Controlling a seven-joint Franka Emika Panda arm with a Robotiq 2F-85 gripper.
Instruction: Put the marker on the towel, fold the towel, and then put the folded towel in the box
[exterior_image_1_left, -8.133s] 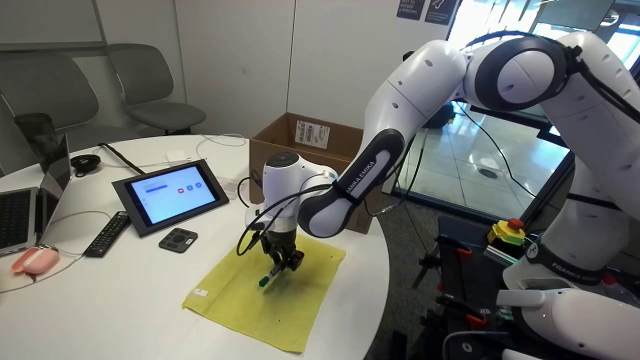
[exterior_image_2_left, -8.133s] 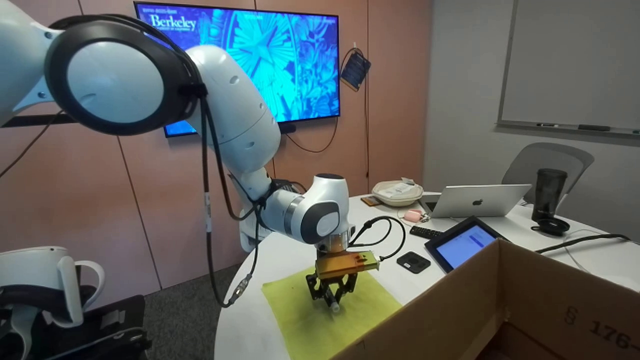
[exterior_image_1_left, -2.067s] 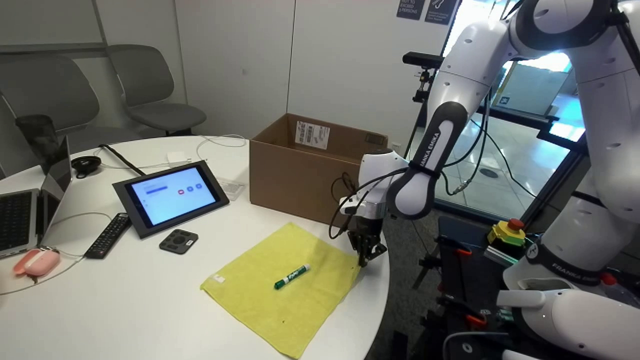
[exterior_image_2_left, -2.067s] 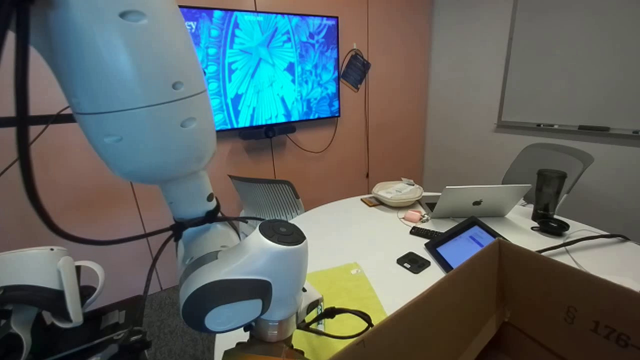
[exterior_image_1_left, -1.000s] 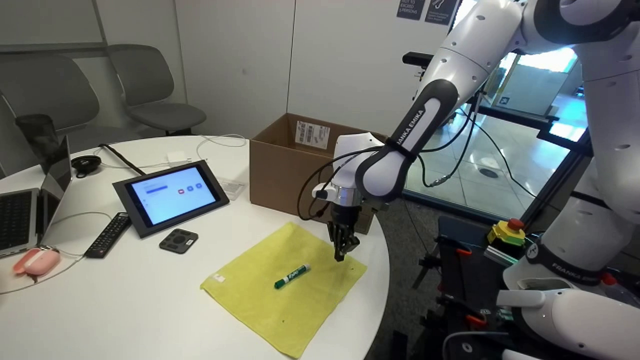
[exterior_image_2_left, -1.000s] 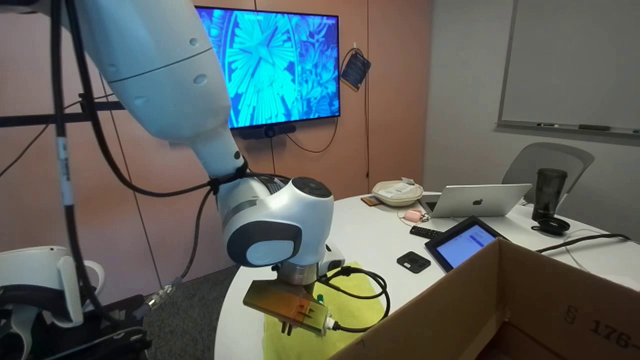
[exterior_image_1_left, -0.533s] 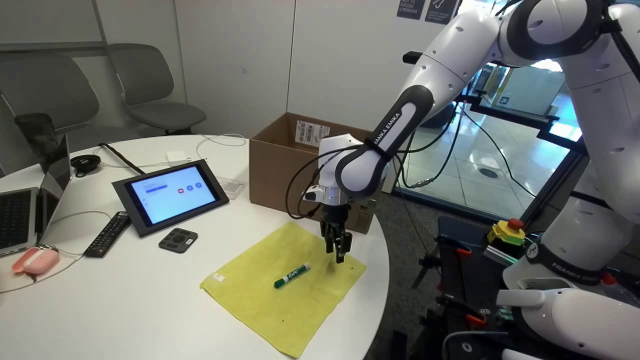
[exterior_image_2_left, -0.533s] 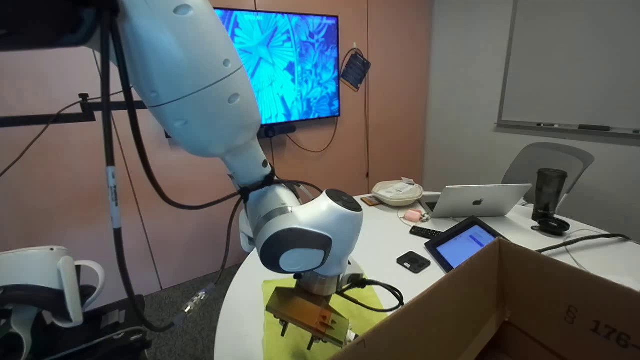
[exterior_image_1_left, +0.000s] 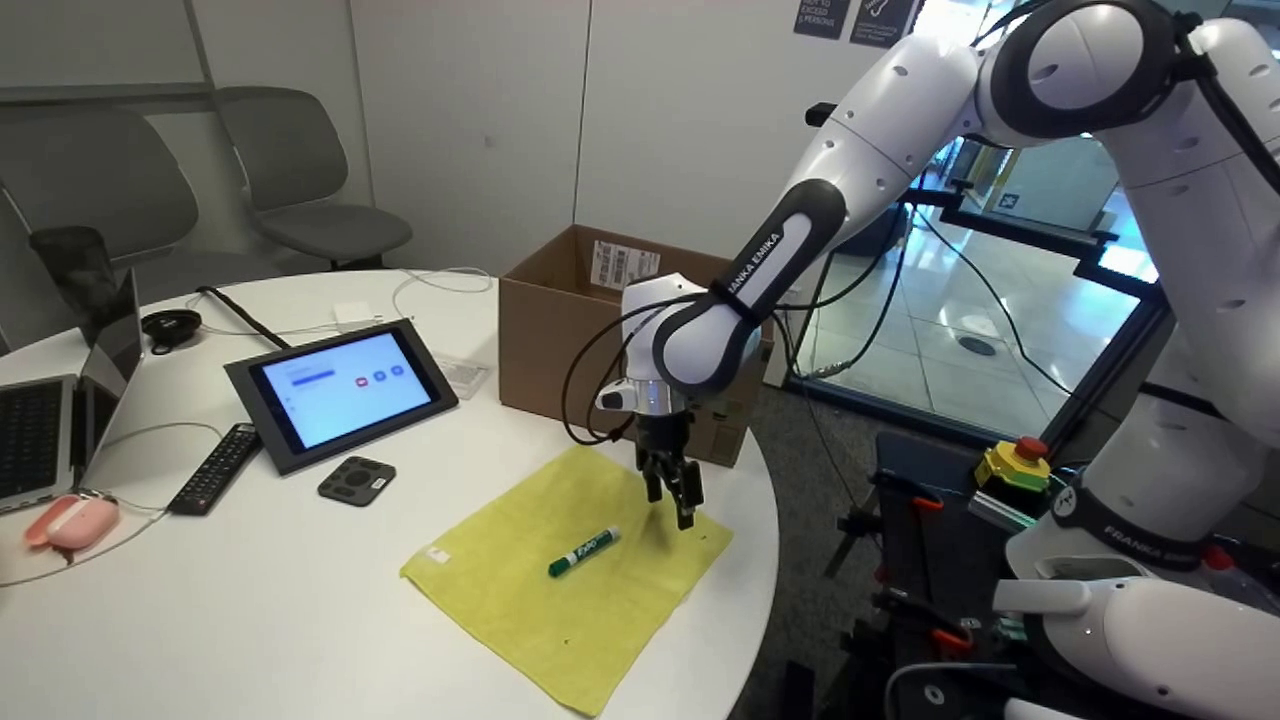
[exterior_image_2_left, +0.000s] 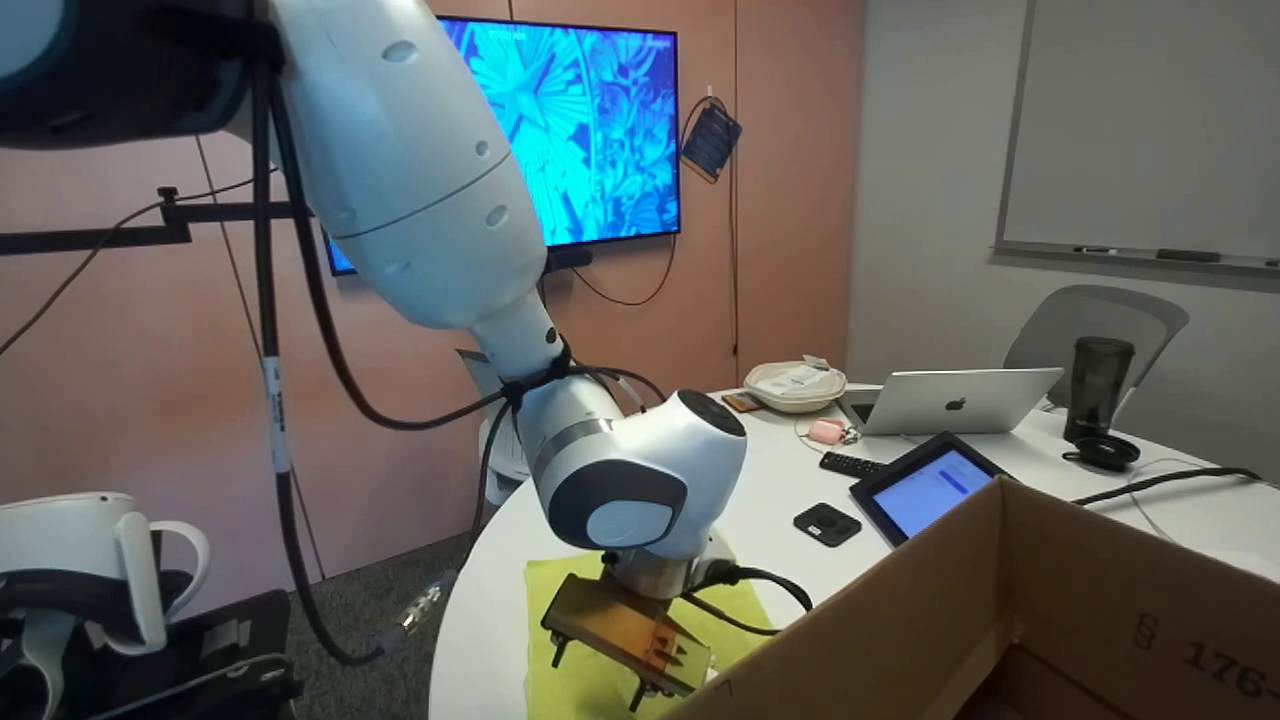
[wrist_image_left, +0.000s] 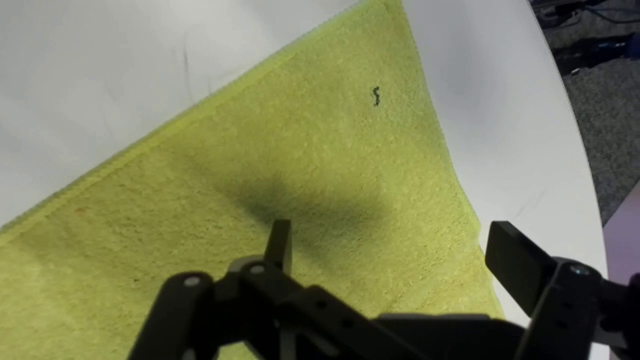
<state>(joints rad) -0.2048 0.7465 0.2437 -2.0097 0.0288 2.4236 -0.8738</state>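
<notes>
The Franka Emika Panda arm (exterior_image_1_left: 915, 100) is standing bent at a raised elbow (exterior_image_1_left: 1085, 65), its forearm (exterior_image_1_left: 785, 255) slanting down toward the white wrist (exterior_image_1_left: 680, 345). Below it, the black Robotiq gripper (exterior_image_1_left: 670, 506) is pointing downward. In the wrist view, its two fingers (wrist_image_left: 520, 265) are standing wide apart.

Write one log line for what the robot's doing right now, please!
marker: lying on towel | towel: spread out, unfolded | gripper: open, above towel, holding nothing | box: beside towel
</notes>
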